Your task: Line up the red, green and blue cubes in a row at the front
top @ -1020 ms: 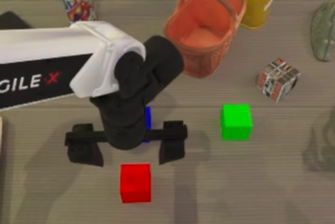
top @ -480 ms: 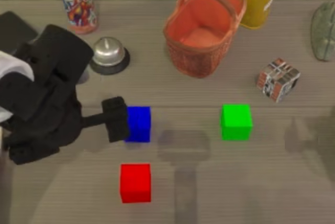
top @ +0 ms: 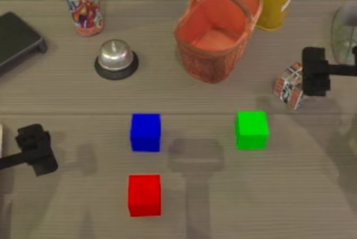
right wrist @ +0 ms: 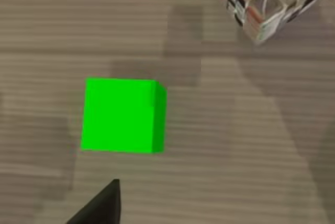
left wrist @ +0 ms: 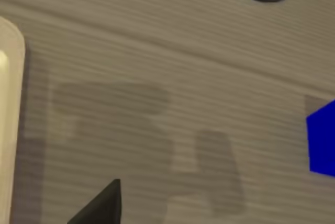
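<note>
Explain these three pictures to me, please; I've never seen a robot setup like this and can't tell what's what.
It is a simulated table with two AgileX arms. The top view looks straight down: the left gripper sits at the left edge, the right gripper at the right edge beside a patterned puzzle cube. Neither holds anything. On the table lie a blue cube, a red cube and a green cube, plus a bell and an orange basket. The other two pictures come from cameras on each wrist.
</note>
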Robot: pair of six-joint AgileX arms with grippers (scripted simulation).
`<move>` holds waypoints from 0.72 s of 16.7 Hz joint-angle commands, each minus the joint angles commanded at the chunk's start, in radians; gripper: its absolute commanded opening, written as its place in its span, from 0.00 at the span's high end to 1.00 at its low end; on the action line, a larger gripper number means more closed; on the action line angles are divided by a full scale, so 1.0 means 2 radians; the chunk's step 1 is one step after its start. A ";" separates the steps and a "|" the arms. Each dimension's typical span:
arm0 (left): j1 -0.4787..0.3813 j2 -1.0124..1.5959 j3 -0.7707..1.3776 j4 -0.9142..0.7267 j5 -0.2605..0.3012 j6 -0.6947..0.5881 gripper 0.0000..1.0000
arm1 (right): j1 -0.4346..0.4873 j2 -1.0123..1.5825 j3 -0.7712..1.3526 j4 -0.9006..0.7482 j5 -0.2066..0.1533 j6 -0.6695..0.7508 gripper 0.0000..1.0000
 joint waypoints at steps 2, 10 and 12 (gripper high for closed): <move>0.033 -0.084 -0.057 0.045 0.002 0.044 0.00 | 0.022 0.097 0.074 -0.053 0.001 0.023 0.00; 0.109 -0.287 -0.176 0.180 0.014 0.194 0.00 | 0.084 0.367 0.301 -0.191 0.001 0.089 0.00; 0.115 -0.310 -0.183 0.197 0.015 0.213 0.00 | 0.090 0.391 0.325 -0.203 0.001 0.095 0.00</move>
